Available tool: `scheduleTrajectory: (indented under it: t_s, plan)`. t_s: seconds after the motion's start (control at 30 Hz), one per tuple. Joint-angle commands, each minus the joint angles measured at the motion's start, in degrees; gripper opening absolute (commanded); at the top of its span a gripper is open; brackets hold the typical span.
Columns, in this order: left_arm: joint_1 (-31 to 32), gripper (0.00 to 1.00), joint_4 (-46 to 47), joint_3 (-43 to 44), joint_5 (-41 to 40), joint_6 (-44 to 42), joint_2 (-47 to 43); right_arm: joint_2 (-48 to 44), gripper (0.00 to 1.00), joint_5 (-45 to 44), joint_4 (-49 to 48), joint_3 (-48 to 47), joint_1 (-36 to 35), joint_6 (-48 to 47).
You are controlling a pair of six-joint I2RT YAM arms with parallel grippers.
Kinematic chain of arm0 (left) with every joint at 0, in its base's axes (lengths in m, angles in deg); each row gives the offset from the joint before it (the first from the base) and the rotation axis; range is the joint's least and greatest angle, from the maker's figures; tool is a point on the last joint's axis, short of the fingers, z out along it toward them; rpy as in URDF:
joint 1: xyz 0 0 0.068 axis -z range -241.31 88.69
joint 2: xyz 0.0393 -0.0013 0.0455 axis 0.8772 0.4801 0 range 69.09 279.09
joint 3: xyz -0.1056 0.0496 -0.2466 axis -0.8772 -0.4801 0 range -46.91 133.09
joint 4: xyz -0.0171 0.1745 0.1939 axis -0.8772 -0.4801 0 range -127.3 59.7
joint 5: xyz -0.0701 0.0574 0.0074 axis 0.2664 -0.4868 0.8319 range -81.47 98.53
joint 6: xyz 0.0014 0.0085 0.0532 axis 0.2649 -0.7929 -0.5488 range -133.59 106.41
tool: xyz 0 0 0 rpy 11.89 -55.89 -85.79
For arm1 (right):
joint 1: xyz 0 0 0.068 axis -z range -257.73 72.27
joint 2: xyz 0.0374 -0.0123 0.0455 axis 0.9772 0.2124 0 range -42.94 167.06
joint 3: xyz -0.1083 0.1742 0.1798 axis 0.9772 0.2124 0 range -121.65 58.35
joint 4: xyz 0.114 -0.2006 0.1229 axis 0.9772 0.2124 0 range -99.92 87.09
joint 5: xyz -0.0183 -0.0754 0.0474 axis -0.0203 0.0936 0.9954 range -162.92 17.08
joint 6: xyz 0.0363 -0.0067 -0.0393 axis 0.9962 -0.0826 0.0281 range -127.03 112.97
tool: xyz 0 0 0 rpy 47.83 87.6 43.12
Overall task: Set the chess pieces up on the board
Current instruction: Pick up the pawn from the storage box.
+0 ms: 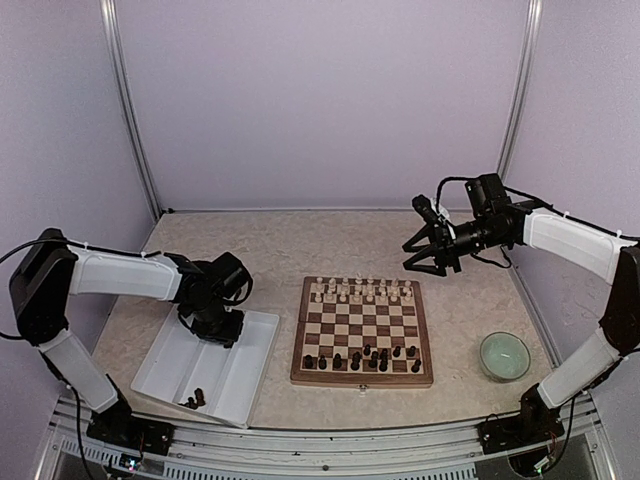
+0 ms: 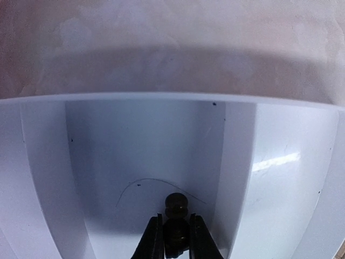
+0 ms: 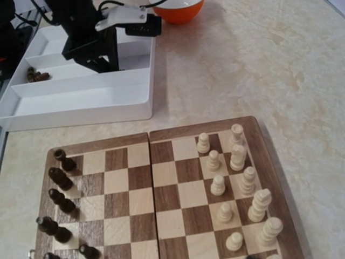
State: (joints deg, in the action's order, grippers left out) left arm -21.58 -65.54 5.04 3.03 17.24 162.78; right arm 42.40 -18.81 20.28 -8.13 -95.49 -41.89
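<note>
Left tool (image 2: pixel 176 222) is closed around 1 dark chess piece (image 2: pixel 176 203) inside the white tray (image 1: pixel 256 362). Right tool (image 1: pixel 419 260) hangs spread, empty, above the desk beyond the board (image 1: pixel 362 381).

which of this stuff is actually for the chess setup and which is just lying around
For the job: board, cream and dark pieces on it, dark piece held by left gripper, spare dark pieces in white tray.
Lying about: green bowl.

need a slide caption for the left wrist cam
Left hand pinches a dark chess piece inside a compartment of the white tray.
</note>
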Motion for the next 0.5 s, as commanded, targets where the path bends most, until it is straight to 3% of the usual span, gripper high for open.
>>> scheduleTrajectory:
  t_s: [0.0, 0.3, 0.47]
  plan:
    - [2.32, 0.07, -4.99, 2.53, -3.81, -2.17, -3.24, 0.01, 0.56, 2.49, -0.45, -0.51, 0.2, 1.93]
    - [6.76, 0.06, 1.17, 1.07, -6.85, -6.65, -17.09, 1.99, 0.54, 5.1, -4.19, -2.29, -5.6, 10.37]
    - [12.89, 0.06, 10.68, 0.36, -3.42, -11.25, -21.13, 7.38, 0.52, 6.74, -4.12, -7.37, -10.7, 15.16]
